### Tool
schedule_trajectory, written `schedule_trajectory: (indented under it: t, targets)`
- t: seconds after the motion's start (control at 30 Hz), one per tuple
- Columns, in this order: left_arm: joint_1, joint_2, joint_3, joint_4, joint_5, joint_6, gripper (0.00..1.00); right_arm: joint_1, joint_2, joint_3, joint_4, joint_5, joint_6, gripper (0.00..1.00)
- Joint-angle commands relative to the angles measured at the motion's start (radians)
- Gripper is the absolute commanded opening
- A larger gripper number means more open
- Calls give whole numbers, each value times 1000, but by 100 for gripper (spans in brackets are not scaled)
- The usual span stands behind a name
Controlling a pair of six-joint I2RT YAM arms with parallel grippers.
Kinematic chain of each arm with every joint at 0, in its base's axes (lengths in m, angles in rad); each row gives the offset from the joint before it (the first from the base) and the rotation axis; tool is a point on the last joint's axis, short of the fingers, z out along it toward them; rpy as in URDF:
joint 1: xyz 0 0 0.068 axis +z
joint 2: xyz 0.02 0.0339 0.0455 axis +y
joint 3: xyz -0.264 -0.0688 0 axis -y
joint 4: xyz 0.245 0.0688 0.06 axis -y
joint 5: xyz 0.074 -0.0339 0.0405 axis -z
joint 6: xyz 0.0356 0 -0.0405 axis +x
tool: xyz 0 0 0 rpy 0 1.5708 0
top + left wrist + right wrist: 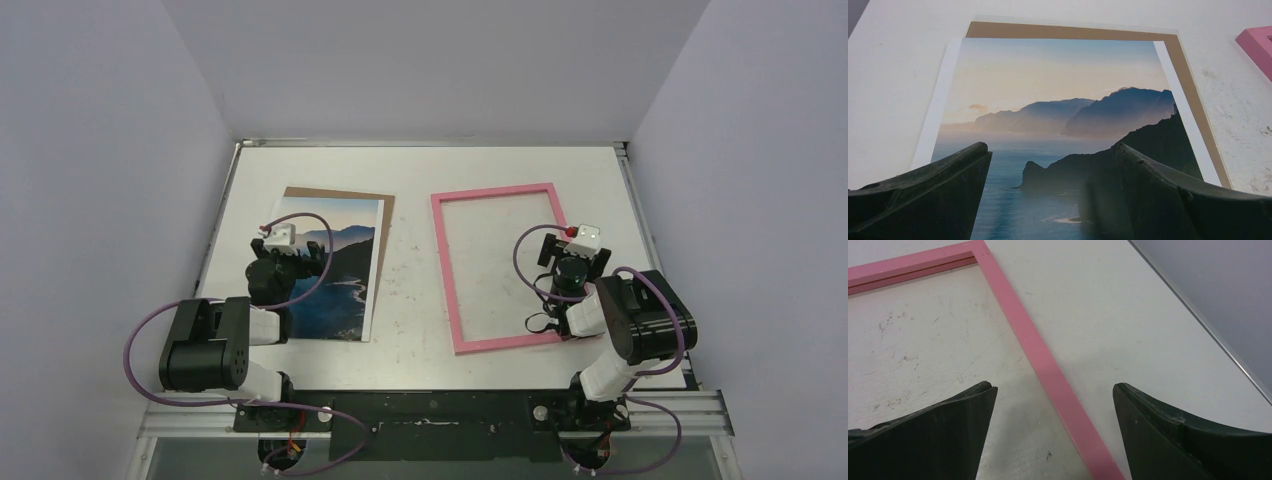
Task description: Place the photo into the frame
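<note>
1. The photo (pixel 345 250) lies flat, left of centre in the overhead view, with its pale sky toward the top of the picture and its dark water toward the bottom.
2. The photo rests on a brown backing board (pixel 1073 31). The board shows only as a narrow strip along the photo's upper and right edges.
3. The frame (pixel 448 270) lies flat, right of centre in the overhead view. The scuffed white table (pixel 1108 315) shows through its opening.
4. Photo and frame lie apart, with a bare strip of table between them. In the left wrist view, one pink corner of the frame appears at the upper right.
5. The left gripper (pixel 1051 150) has its fingers over the upper half of the photo, pointing toward its sky end. Its jaws stand wide and nothing lies between them. The dark fingers (pixel 938 190) fill the lower corners of the left wrist view.
6. The right gripper (pixel 1054 387) is over the right-hand bar of the frame. Its jaws stand wide, one finger on each side of the bar as seen from the wrist, and they are not closed on it.
7. The pictures do not show whether either gripper's fingertips touch the surface below.
</note>
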Motion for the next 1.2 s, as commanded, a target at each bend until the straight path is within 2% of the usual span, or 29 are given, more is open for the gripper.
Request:
schedule_trajectory:
  t: [0.0,0.37,0.43,0.47,0.5,0.53,0.57,0.6,0.63,0.7,0.73,0.83,0.9,0.97,1.07,1.17]
  targets:
    - [-3,-5,25,32,-8,11,96,-8,-8,-1,71,-11,-4,90]
    - [-1,-6,26,32,-3,10,96,-19,-14,-4,69,3,6,90]
    - [14,-19,28,22,37,2,96,-17,-45,-30,80,-6,4,90]
    - [30,-38,34,1,48,-7,96,-7,-68,-61,136,-15,-19,90]
    - [47,-77,46,-40,79,-16,96,12,-109,-77,128,21,-28,90]
    - [63,-117,75,-114,115,-20,96,24,-157,-70,49,68,-18,90]
    - [71,-153,115,-235,128,-11,96,25,-208,-38,-99,109,22,90]
    - [72,-179,173,-423,130,11,96,20,-257,27,-284,159,107,90]
    - [72,-193,231,-535,139,38,96,7,-298,134,-488,180,189,90]
    - [76,-207,325,-715,154,102,96,-2,-327,279,-762,153,272,90]
    - [80,-216,373,-771,139,109,96,1,-326,344,-848,91,245,90]
    - [128,-252,457,-900,141,71,96,62,-296,522,-1049,2,224,90]
    - [165,-267,529,-994,173,25,96,59,-286,605,-1129,-133,243,90]
    - [187,-263,609,-1114,172,1,96,51,-256,693,-1247,-205,278,90]
    - [198,-234,712,-1270,173,-19,96,59,-202,837,-1471,-174,353,90]
    - [194,-213,751,-1356,194,-29,96,157,-252,901,-1528,-38,346,90]
